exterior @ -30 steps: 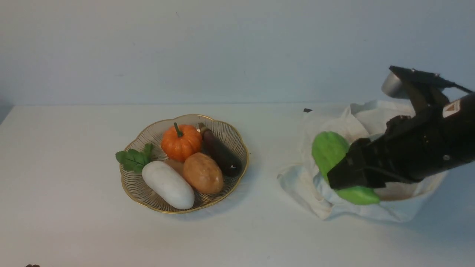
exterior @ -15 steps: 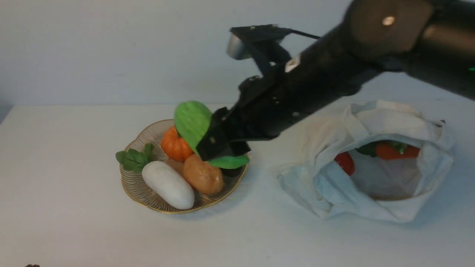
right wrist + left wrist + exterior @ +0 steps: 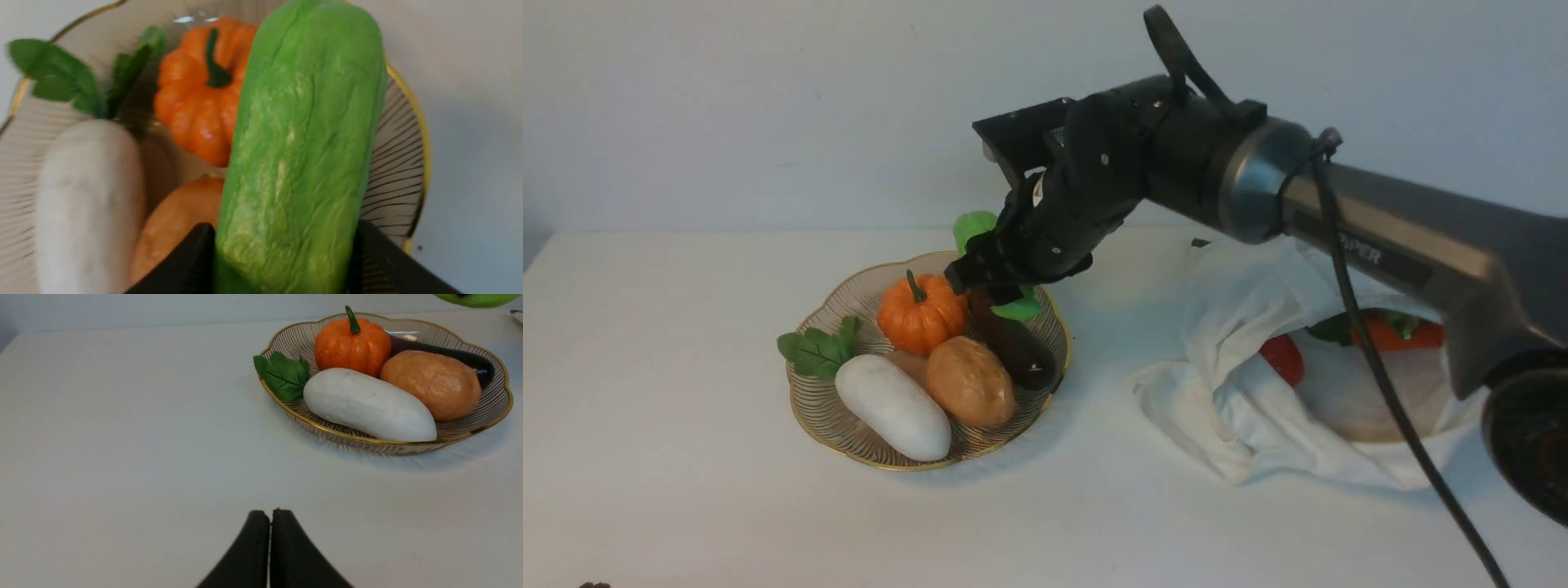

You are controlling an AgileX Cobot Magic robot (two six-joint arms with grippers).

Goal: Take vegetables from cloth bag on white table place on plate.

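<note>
my right pincer [image 3: 984, 282] pinches the bright green ridged toy cucumber [image 3: 302, 143], long axis steeply tilted, just above the far side of the shallow gold wire dish [image 3: 817, 400], beside the orange pumpkin [image 3: 920, 314].

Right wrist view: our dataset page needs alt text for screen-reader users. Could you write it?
A bright green cucumber, gripped between two black fingers, hangs above a gold wire plate already holding an orange pumpkin, a white vegetable and a tan one.
</note>
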